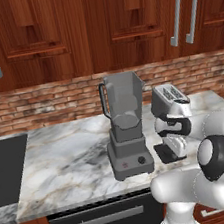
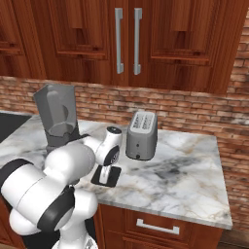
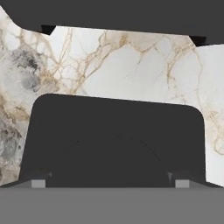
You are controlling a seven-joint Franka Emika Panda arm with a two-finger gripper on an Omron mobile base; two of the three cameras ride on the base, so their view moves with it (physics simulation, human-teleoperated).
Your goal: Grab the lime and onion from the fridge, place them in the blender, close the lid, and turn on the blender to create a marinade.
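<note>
Lid (image 3: 116,140) is held above marble counter (image 2: 185,170), between blender (image 1: 127,132) and toaster (image 2: 141,128). Gripper (image 3: 111,183) holds it, jaws spread wide. Blender jar open-topped; lid closing and switch-on left to do.

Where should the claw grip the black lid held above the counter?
The lid is held above the marble counter, right of the blender, so no need to come down for it. Probably best to pinch across two opposite straight edges, or the raised round centre knob. The claw is already gripping it.
</note>
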